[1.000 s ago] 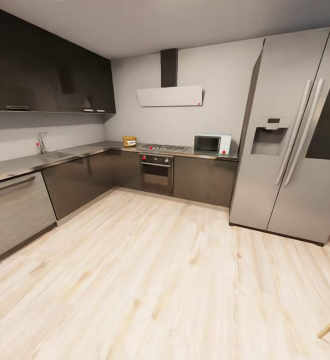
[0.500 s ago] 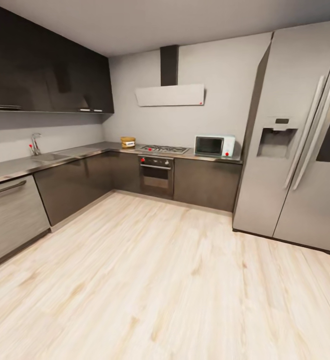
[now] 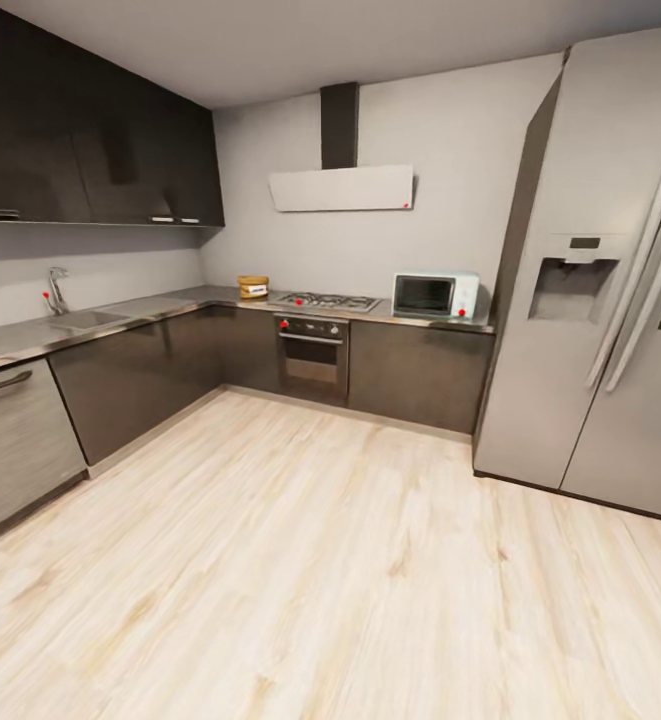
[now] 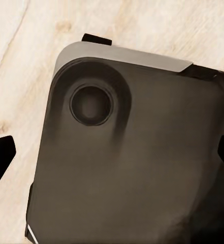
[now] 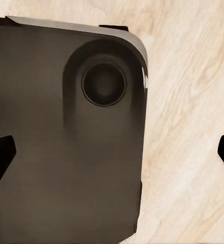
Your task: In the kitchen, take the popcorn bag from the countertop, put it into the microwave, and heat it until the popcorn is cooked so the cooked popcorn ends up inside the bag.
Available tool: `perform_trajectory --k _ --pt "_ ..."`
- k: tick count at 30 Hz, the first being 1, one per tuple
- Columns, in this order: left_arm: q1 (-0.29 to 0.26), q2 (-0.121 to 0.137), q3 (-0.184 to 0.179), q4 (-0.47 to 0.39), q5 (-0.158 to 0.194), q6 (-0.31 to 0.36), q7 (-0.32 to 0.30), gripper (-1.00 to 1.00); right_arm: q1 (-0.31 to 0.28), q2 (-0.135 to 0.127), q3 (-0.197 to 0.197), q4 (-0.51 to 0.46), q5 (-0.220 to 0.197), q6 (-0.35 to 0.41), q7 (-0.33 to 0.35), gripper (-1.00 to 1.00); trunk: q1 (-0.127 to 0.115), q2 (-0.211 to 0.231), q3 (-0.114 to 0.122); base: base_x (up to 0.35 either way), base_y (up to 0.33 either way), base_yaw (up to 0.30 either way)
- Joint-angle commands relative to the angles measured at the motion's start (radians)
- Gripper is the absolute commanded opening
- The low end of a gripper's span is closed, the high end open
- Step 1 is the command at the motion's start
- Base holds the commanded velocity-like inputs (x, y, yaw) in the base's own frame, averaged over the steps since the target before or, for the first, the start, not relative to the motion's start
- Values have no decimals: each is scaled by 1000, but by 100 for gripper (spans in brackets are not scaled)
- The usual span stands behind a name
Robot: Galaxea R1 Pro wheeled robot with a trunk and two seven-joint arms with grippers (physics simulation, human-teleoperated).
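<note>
View widens on far counter since a second ago: base rolling closer. Small mustard-tan cloth popcorn bag [image 3: 254, 286] on silver-grey countertop [image 3: 160, 304], well beyond both grippers; boxy mint-blue microwave [image 3: 434, 296] further along. Both grippers: fingertips at wrist-view edges, spread wide, empty. Approach continues.

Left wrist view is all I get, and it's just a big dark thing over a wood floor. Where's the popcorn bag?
Observer: In the head view, the popcorn bag sits on the countertop by the far wall, left of the hob.
Operator: Where's the microwave then?
Observer: The microwave stands on that same countertop, right of the hob, next to the fridge.
Operator: Is its door open?
Observer: No, from this far off its dark glass door looks shut.
</note>
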Motion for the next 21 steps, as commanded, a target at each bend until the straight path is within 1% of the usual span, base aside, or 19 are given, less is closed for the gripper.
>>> perform_trajectory --k 1,21 --pt "0 0 2 0 10 -1 0 100 0 0 -2 0 7 -3 -3 100 1 0 -1 325 0 0" --pt "0 0 0 0 10 2 0 100 0 -1 -2 0 7 -3 -3 100 1 0 -1 325 0 0"
